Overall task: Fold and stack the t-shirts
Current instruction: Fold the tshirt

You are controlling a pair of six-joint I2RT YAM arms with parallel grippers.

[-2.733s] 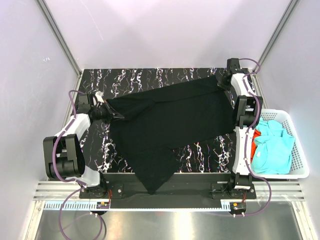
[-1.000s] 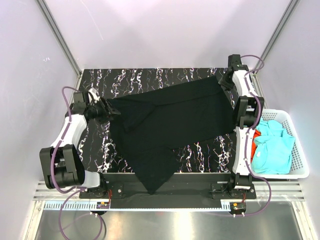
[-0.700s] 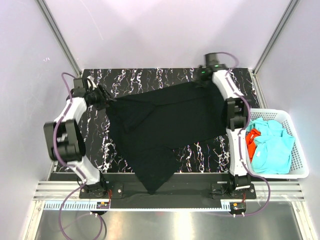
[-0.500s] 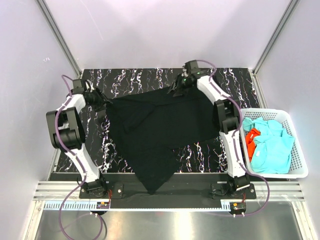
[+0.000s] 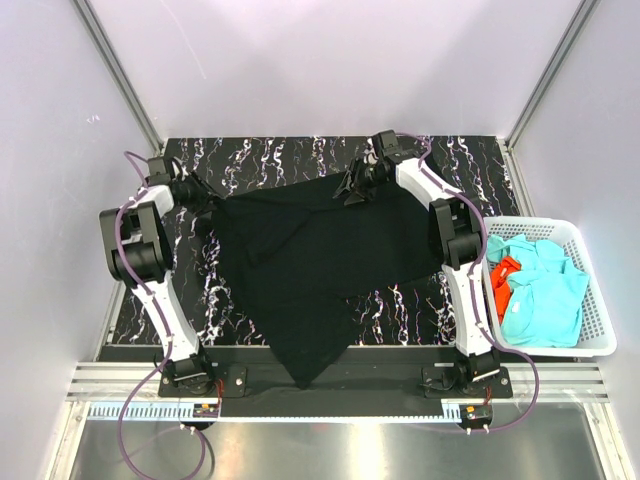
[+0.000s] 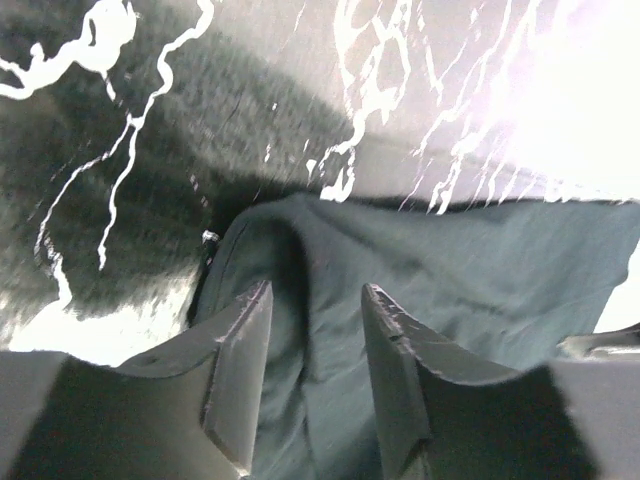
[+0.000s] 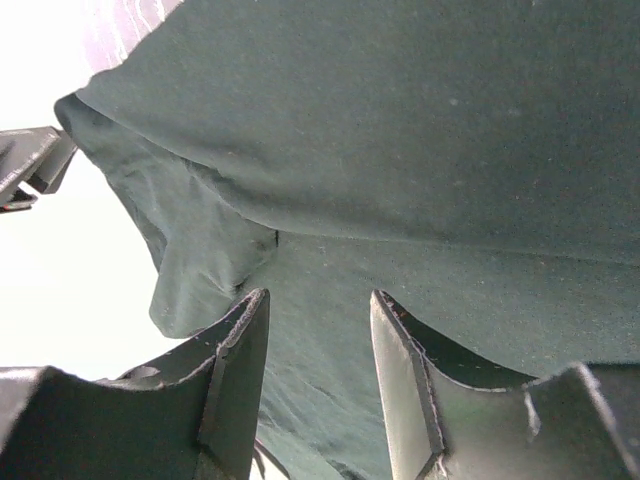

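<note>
Top external view: the black t-shirt [image 5: 330, 260] lies spread on the table [image 5: 400, 150], to the left of the basket [image 5: 600, 300] and clear of it. The turquoise t-shirts [image 5: 545, 295] and the orange-red t-shirt [image 5: 503, 275] sit bunched inside the basket, not yet folded.

You have the left gripper [image 5: 205, 200] at the shirt corner farthest from the basket. The right gripper [image 5: 352, 190] is over the shirt, inward of its far edge, on the basket side of that corner. Judged purpose: two holds on the shirt let you draw the cloth flat and square it before the first fold.

Wrist views: on each arm the jaws stand part-way apart with dark cloth in the gap. You cannot tell whether they pinch it or have let go.

Orientation: the broad part of the shirt spans from the left gripper toward the basket. A tapering end points at the arm bases and hangs over the near table edge. The long axis is judged to run far to near, alongside the basket rather than toward it. The neck opening is not discernible.
</note>
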